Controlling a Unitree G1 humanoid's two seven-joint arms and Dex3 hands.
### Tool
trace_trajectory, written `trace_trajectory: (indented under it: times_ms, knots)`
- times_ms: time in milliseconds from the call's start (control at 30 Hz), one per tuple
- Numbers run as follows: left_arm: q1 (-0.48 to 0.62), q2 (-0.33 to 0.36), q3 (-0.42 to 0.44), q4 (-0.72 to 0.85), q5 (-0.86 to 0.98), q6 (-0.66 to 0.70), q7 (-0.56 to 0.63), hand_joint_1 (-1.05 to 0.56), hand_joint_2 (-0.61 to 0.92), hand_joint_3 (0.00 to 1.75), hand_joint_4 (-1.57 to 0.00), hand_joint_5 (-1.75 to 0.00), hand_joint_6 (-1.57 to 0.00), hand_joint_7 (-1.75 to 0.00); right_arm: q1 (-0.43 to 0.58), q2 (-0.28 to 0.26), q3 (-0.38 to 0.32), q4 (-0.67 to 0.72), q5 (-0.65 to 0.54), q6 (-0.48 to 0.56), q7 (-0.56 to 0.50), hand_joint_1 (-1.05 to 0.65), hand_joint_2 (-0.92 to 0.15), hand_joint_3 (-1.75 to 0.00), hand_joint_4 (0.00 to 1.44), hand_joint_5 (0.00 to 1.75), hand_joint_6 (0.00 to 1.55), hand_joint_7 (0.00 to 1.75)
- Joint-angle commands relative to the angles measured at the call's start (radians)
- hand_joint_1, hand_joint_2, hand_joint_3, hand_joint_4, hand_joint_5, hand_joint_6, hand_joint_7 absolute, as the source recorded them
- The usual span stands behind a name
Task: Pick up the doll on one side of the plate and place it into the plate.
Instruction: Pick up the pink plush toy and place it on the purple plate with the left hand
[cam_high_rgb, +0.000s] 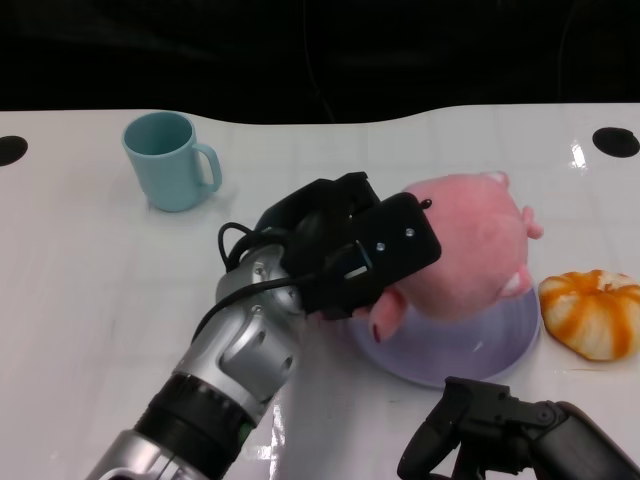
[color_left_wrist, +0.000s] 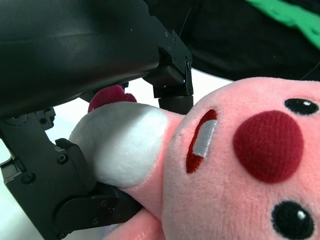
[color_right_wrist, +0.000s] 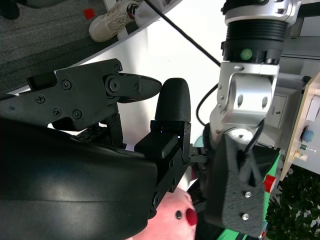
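Note:
The pink plush doll (cam_high_rgb: 470, 245) is held above the lavender plate (cam_high_rgb: 465, 358), right of the table's middle. My left hand (cam_high_rgb: 350, 250) reaches in from the left and grips the doll's near side. Up close, its black fingers (color_left_wrist: 55, 195) close around the doll's white-bellied body, beside its red nose and black eyes. My right hand (cam_high_rgb: 490, 425) hovers low near the front edge, just in front of the plate, holding nothing. Its fingers (color_right_wrist: 170, 105) are closed, with the left hand (color_right_wrist: 235, 185) and a bit of the doll (color_right_wrist: 172, 215) beyond them.
A teal mug (cam_high_rgb: 170, 160) stands at the back left. An orange and white striped soft toy (cam_high_rgb: 595, 312) lies just right of the plate. Black round holes (cam_high_rgb: 615, 142) mark the white table's far corners. Bare tabletop lies to the left.

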Motion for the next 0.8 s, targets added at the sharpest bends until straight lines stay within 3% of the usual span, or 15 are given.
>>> trace_trajectory:
  times_ms: [33,100,133,167,233,267,333,400,533,800]
  knots:
    - [-0.046,-0.015,0.004,0.070,0.002,-0.015,0.037,-0.17,0.50,1.06,-0.90,-1.75,-0.66,-1.72,0.003,0.005,-0.004,-0.010,0.009,0.000,-0.007,-0.22,-0.92,-0.33,0.67,1.57,0.59,1.28]
    - [-0.048,-0.020,0.010,0.101,-0.009,-0.047,0.049,-0.17,0.46,1.08,-0.89,-1.75,-0.72,-1.48,0.003,0.006,-0.004,-0.011,0.010,0.002,-0.007,-0.22,-0.92,-0.33,0.68,1.57,0.60,1.28]
    - [-0.047,-0.024,0.018,0.110,-0.022,-0.061,0.048,-0.18,0.47,0.99,-0.84,-1.75,-0.77,-1.14,0.004,0.006,-0.005,-0.012,0.010,0.002,-0.007,-0.22,-0.92,-0.34,0.68,1.57,0.60,1.28]
    - [-0.045,-0.028,0.031,0.113,-0.044,-0.071,0.035,-0.19,0.51,0.88,-0.80,-1.75,-0.80,-0.94,0.004,0.006,-0.005,-0.012,0.010,0.001,-0.008,-0.23,-0.92,-0.34,0.68,1.57,0.60,1.28]
    - [-0.044,-0.031,0.044,0.118,-0.070,-0.084,0.022,-0.22,0.67,0.55,-0.68,-1.75,-0.77,-0.62,0.004,0.006,-0.006,-0.012,0.010,-0.001,-0.008,-0.23,-0.92,-0.34,0.67,1.57,0.60,1.28]
    - [-0.037,-0.022,0.045,0.107,-0.091,-0.105,-0.011,-0.22,0.70,0.49,-0.67,-1.75,-0.76,-0.58,0.005,0.005,-0.008,-0.013,0.011,0.001,-0.007,-0.23,-0.92,-0.35,0.67,1.56,0.60,1.28]
    - [-0.020,-0.009,0.042,0.086,-0.115,-0.140,-0.050,-0.46,0.87,0.23,-0.16,-0.90,-0.37,-0.26,0.006,0.003,-0.012,-0.016,0.015,0.003,-0.004,-0.23,-0.92,-0.35,0.67,1.56,0.60,1.28]
    - [-0.007,-0.005,0.043,0.069,-0.129,-0.159,-0.064,-0.59,0.91,0.18,-0.03,-0.54,-0.21,-0.14,0.006,-0.002,-0.016,-0.016,0.015,0.003,-0.002,-0.23,-0.92,-0.35,0.67,1.56,0.60,1.28]
    - [0.023,0.018,0.027,0.042,-0.128,-0.207,-0.077,-0.79,0.92,0.24,0.00,-0.23,-0.11,-0.08,0.013,-0.006,-0.020,-0.012,0.014,-0.006,-0.002,-0.24,-0.92,-0.34,0.67,1.57,0.60,1.28]
    - [0.047,0.071,-0.005,-0.044,-0.109,-0.220,-0.129,-0.89,0.92,0.29,0.00,-0.12,-0.06,-0.05,0.018,-0.011,-0.030,-0.014,0.020,-0.013,0.002,-0.24,-0.92,-0.34,0.68,1.56,0.60,1.29]
